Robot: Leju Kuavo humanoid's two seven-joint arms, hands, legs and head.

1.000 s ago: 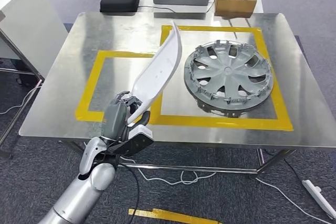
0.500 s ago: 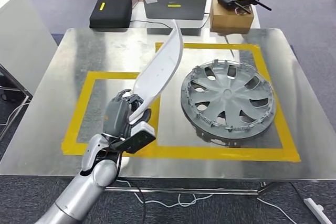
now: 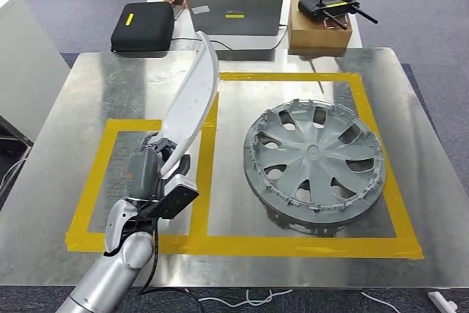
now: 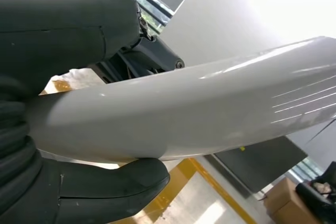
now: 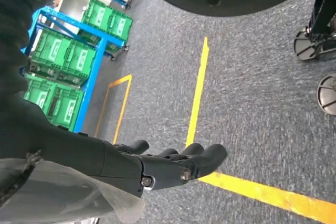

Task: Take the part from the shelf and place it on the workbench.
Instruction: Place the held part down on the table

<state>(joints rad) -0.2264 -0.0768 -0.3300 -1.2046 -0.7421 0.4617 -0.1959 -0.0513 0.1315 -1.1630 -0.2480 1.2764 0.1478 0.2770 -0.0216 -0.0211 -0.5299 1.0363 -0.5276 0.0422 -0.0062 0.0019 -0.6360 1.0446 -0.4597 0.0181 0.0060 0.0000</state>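
My left hand (image 3: 154, 168) grips the lower end of a long curved white part (image 3: 190, 103), which stands tilted up over the left yellow-taped square of the steel workbench (image 3: 78, 115). In the left wrist view the white part (image 4: 206, 114) runs between the thumb and the dark fingers (image 4: 130, 56). A grey wheel cover (image 3: 313, 163) lies flat in the right taped square. My right hand (image 5: 166, 163) hangs over the carpet floor, fingers stretched out and holding nothing.
Behind the workbench a person sits at a grey laptop (image 3: 234, 8), with a black case (image 3: 142, 26) to its left and a cardboard box (image 3: 321, 26) carrying a controller to its right. A white cabinet (image 3: 22, 56) stands left of the bench. Green crates (image 5: 59, 77) fill a blue rack.
The camera has come closer to the workbench, so the whole scene has shifted down. My left hand with the white part has moved from the front edge to over the left taped square.
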